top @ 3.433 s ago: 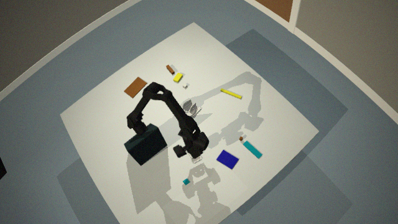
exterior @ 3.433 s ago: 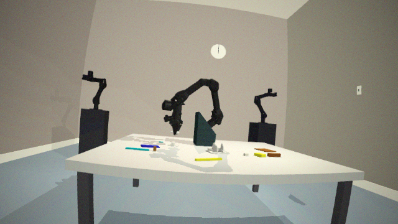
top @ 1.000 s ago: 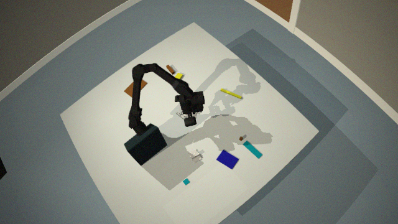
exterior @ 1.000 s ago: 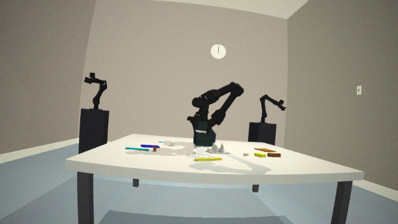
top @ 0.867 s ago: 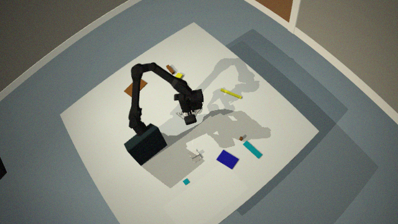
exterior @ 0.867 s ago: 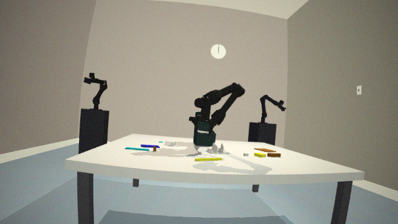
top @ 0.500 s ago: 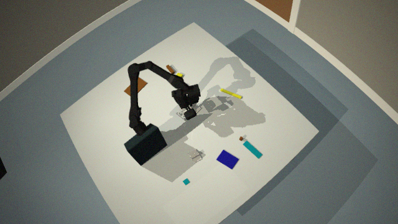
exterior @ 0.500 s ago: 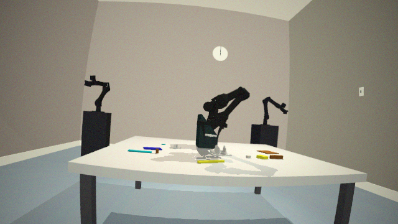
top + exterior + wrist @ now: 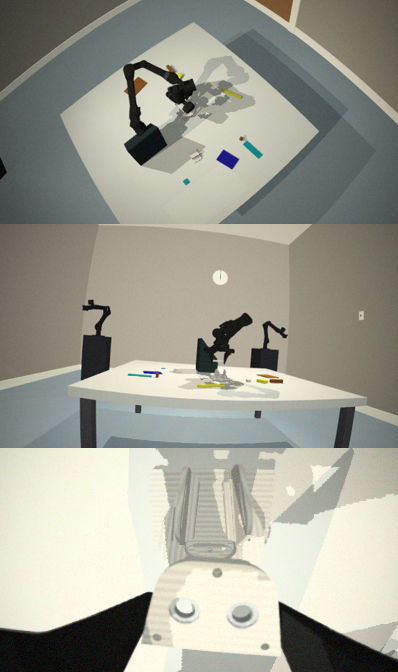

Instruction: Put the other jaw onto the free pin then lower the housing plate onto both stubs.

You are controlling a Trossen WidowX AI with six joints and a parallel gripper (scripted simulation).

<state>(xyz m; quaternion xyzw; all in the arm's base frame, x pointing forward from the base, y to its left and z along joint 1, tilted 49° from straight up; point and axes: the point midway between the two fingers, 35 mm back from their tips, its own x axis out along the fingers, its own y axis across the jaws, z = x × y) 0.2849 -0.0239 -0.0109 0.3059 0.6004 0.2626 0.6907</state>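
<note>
The pale housing plate (image 9: pixel 215 590) (image 9: pixel 217 361), with two large holes, is held between the fingers of my gripper (image 9: pixel 211 602) (image 9: pixel 218 362), which is shut on it. It hangs above the table, clear of the base. The striped base (image 9: pixel 157 493) lies below and beyond the plate in the wrist view. Two grey jaws stand side by side on it, one left (image 9: pixel 184 513) and one right (image 9: pixel 245 508), with a gap between them. The plate hides their near ends, so the pins, stubs and gear teeth cannot be made out.
A small white stand (image 9: pixel 196 156) is on the table, near a dark blue block (image 9: pixel 227 159) and a teal bar (image 9: pixel 252 149). A yellow bar (image 9: pixel 231 93) (image 9: pixel 211 386) lies on the other side. A brown plate (image 9: pixel 135 86) lies beside my arm.
</note>
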